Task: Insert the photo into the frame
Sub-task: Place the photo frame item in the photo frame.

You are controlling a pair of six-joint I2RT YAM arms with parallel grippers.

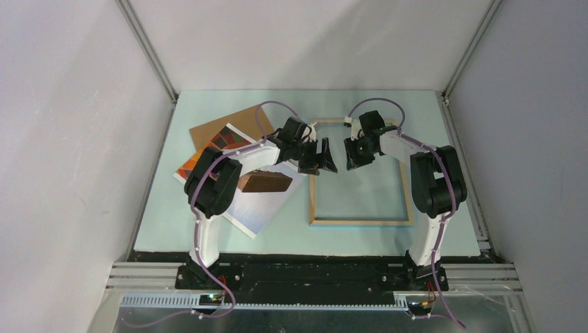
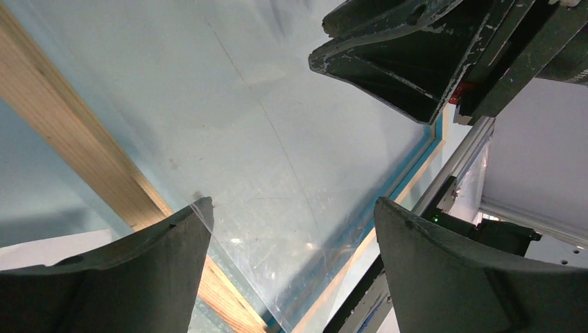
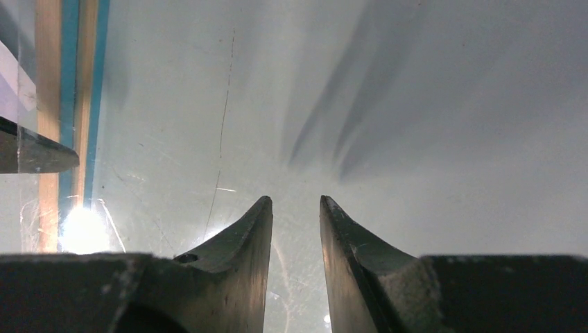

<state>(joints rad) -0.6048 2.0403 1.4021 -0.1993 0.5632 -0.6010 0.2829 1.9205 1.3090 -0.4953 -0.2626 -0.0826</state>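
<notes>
The frame (image 1: 360,222) lies flat at centre right, light wood side up, with a blue inner edge showing in the left wrist view (image 2: 76,146) and the right wrist view (image 3: 48,83). A clear scratched pane (image 2: 277,139) lies over its opening; one pane edge touches my left gripper's left fingertip (image 2: 201,208). The photo (image 1: 267,208), a balloon print, lies to the left, partly under my left arm. My left gripper (image 1: 319,163) (image 2: 292,208) stands wide open over the frame's upper left. My right gripper (image 1: 357,158) (image 3: 295,201) faces it, its jaws narrowly apart, nothing seen between them.
A plain brown backing board (image 1: 229,121) lies under the photo's far corner. Both grippers hang close together, tip to tip, over the frame's top part. Grey walls with metal rails (image 1: 461,173) bound the pale green mat on the left, right and back.
</notes>
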